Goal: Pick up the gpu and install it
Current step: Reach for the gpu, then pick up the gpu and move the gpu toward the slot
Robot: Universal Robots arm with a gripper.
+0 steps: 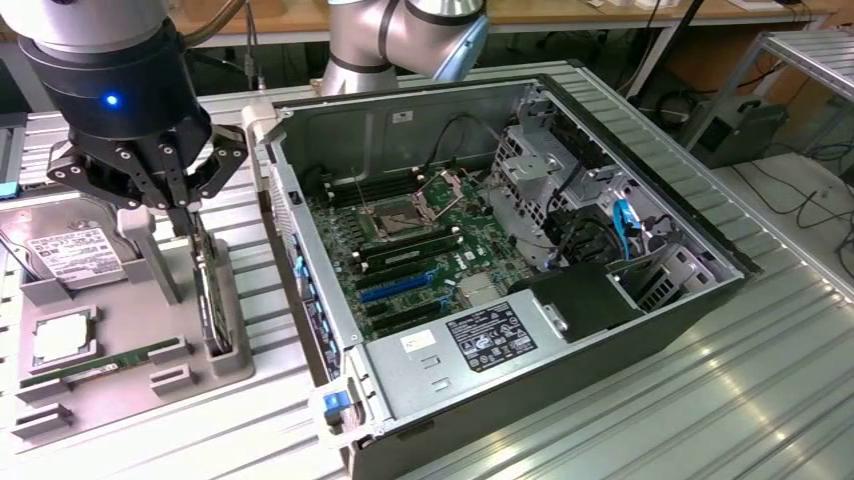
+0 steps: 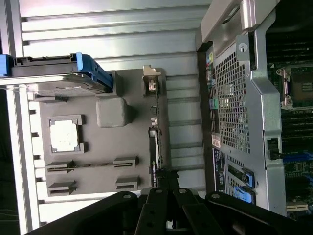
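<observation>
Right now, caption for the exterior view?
Gripper over the gpu standing edgewise in the tray, beside the open computer case.

Dark gpu point(image 1: 211, 300) stands edgewise in gray tray point(image 1: 134, 315).

My ribbed metal table point(image 1: 694, 400) shines in the light, and behind it I see a wooden desk point(image 1: 574, 14), a metal rack point(image 1: 807, 45) and black wires point(image 1: 798, 205) on the floor point(image 1: 767, 170).

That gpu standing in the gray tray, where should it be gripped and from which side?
Grip the gpu by its upper long edge, pinching across its flat faces, coming straight down from above. It stands on edge in a slot of the tray, so its lower edge is seated and only the top is free. The end effector hangs over it.
</observation>
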